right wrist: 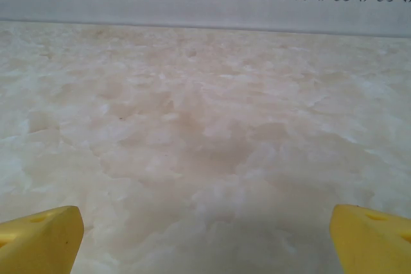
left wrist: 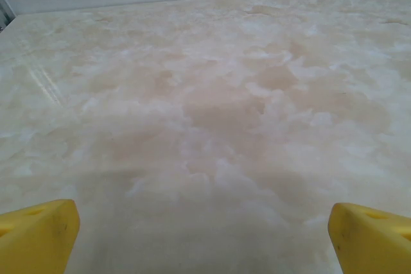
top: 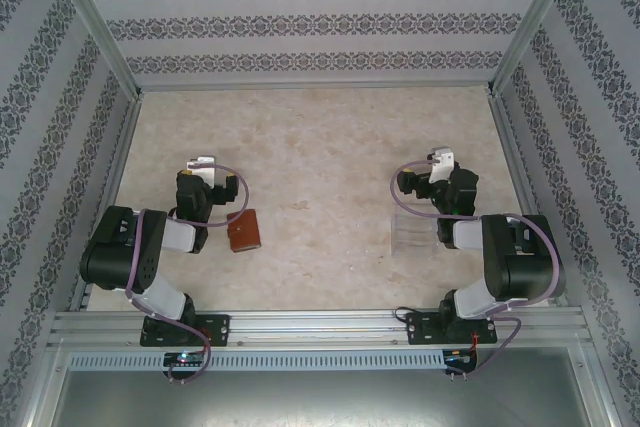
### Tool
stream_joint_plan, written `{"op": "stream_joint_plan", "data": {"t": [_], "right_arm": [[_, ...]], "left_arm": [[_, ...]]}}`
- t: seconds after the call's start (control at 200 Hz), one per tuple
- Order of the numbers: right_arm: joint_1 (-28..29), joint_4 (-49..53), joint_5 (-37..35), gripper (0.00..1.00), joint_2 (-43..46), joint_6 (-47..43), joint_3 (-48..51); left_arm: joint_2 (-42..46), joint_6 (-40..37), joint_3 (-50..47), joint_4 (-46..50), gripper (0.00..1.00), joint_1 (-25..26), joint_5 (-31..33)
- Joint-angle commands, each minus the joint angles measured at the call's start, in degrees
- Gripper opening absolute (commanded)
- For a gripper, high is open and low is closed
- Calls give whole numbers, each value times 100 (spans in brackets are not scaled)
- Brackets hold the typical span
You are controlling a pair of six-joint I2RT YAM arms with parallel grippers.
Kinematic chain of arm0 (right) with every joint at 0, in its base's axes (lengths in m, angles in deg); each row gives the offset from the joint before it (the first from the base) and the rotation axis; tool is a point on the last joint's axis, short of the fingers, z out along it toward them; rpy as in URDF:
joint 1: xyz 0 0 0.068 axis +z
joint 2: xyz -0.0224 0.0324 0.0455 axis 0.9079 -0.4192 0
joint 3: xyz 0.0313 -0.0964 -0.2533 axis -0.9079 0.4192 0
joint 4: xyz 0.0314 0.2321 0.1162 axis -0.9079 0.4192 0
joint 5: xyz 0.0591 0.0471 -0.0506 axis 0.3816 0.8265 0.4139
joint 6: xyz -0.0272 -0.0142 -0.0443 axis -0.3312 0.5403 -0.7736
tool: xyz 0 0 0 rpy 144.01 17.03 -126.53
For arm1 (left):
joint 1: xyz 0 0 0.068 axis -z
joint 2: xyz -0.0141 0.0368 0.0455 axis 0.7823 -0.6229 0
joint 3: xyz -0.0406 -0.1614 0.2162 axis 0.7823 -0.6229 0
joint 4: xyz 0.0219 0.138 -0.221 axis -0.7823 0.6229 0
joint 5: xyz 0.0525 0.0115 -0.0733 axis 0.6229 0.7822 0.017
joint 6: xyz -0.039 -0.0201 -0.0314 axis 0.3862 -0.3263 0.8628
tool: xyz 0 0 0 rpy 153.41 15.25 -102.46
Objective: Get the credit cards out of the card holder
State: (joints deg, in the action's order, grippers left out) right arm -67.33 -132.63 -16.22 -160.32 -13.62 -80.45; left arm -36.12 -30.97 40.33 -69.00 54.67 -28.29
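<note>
**Left gripper and right gripper gaping, holder untouched**

Left gripper first: jaws spread as wide as they go, yellow fingers out at the frame corners, nothing between them but bare table. Same story on the right gripper, jaws apart and nothing held. Both hang low over the table, pointing away from the bases.

From above, I've got the holder lying flat behind the left gripper and a little to its right, just beside that arm's forearm. It sits nearer the base than the fingers do, and well apart from the right gripper. It looks closed from up here. I can't see any cards, so I judge they're tucked inside.

Handling, as I read it: the holder is light, soft leather, so it will likely slide or fold if I tug at it one-handed. I'd pin one edge with one gripper and draw with the other. The cards should be thin, stiff and slick. Best to pinch them across an exposed short end, not lever them off the table.

Containers now: a clear tray sits behind the right gripper, slightly to its left and close against that arm. I can't make out anything in it, though clear plastic from this height hides plenty.
</note>
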Motion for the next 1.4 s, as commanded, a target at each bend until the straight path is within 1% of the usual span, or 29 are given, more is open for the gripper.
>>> {"op": "stream_joint_plan", "data": {"t": [0.0, 1.094, 1.149, 1.224, 1.274, 1.394], "right_arm": [[0, -161, 187, 98, -22, -71, -8], [-18, -144, 189, 98, -14, -40, -16], [-18, -144, -58, 98, -34, 37, -23], [-7, -75, -515, 98, -55, 185, -78], [-7, -30, -575, 98, -45, 205, -94], [15, -16, -634, 98, -50, 190, -104]], "left_arm": [[33, -114, -59, -309, 100, -83, -69], [24, -107, 3, -203, 100, -92, -103], [31, -77, 19, -176, 100, -95, -36], [30, 35, 80, -85, 100, -100, 258], [22, 102, 91, -56, 100, -113, 353], [17, 110, 108, -29, 100, -129, 338]]}}
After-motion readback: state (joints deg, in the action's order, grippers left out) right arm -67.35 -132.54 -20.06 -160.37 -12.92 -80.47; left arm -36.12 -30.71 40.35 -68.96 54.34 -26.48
